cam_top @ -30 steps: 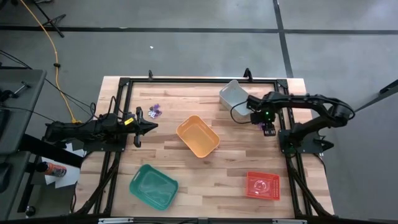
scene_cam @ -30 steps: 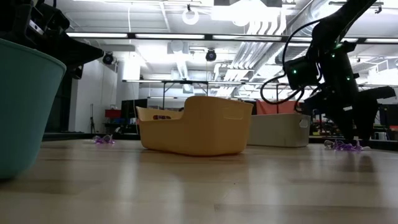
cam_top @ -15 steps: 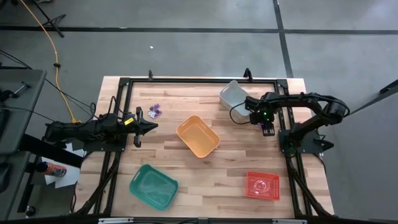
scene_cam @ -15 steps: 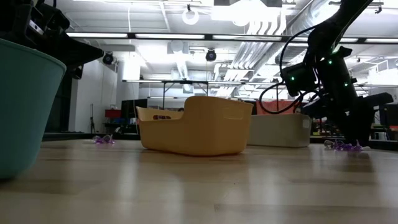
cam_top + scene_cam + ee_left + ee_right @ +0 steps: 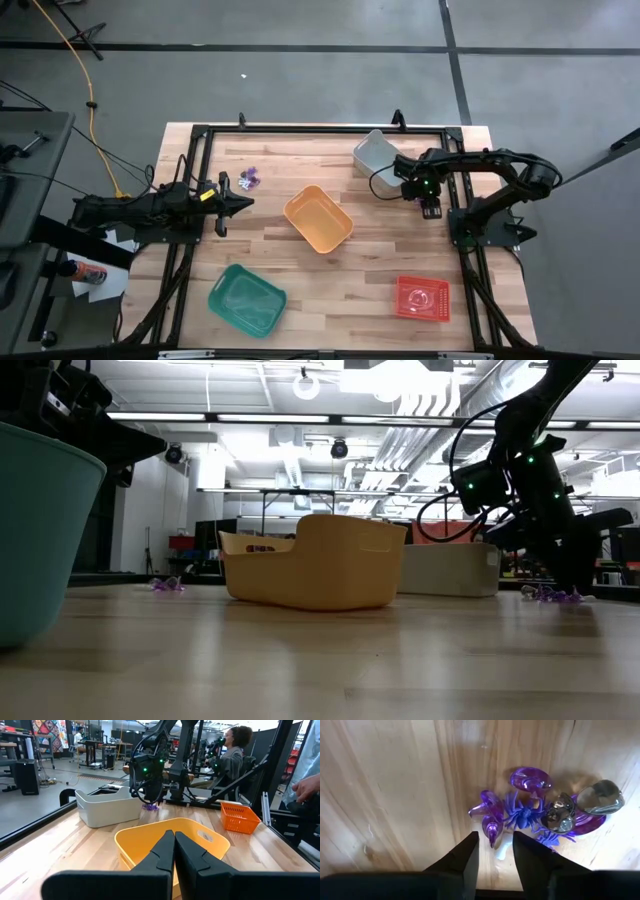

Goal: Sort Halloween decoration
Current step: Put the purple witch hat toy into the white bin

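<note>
The Halloween decoration shows as two small heaps lying on the wood. One heap (image 5: 540, 810), by the grey bin, has a purple spider (image 5: 522, 815), purple rings and a dark silvery ring (image 5: 559, 817). My right gripper (image 5: 495, 842) points down over its edge, open. Its fingertips stand on either side of a purple trinket's end (image 5: 492, 832) and a whitish bit (image 5: 502, 851). I cannot tell whether they touch. The other purple heap (image 5: 250, 178) lies at the far left. My left gripper (image 5: 248, 203) waits level at the table's left, shut and empty.
The grey bin (image 5: 375, 152) stands close beside my right gripper on its far left side. An orange bin (image 5: 318, 220) sits mid-table, with a green bin (image 5: 247, 299) near left and a red basket (image 5: 422, 298) near right. People sit beyond the table in the left wrist view.
My right arm has leaned down a little over the purple heap by the grey bin, and its gripper stays at the heap.
</note>
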`<state>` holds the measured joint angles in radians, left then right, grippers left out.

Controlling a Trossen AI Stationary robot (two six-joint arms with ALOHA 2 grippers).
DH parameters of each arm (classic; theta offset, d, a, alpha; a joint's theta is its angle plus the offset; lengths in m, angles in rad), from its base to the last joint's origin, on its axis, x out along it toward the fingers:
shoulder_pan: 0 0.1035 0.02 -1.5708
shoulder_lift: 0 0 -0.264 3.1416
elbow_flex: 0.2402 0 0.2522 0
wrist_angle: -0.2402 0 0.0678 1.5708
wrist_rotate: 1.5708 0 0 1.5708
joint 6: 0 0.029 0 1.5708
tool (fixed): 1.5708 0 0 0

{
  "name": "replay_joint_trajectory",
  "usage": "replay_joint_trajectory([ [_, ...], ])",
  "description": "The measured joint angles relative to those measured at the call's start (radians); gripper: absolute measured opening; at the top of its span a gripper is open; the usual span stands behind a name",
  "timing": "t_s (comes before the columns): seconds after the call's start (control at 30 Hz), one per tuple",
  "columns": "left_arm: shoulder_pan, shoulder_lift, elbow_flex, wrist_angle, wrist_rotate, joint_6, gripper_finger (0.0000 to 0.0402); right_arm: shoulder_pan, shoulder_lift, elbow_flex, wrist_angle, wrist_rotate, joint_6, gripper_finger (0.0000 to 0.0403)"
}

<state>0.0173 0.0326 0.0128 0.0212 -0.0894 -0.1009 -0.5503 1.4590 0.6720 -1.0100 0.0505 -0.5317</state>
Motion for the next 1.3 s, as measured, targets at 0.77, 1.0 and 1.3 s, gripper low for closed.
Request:
replay_joint_trajectory([
  [0.77,0.000,0.000,0.000,0.000,0.000,0.000,0.0001,0.000,-0.001,0.019,-0.099,-0.002,-0.025,0.0003],
  [1.0,0.000,0.000,0.000,0.000,0.000,0.000,0.0001,0.000,-0.049,0.104,-0.157,-0.002,-0.054,0.0001],
  [1.3,0.000,0.000,0.000,0.000,0.000,0.000,0.0001,0.000,-0.149,0.302,-0.321,-0.070,-0.043,0.0001],
])
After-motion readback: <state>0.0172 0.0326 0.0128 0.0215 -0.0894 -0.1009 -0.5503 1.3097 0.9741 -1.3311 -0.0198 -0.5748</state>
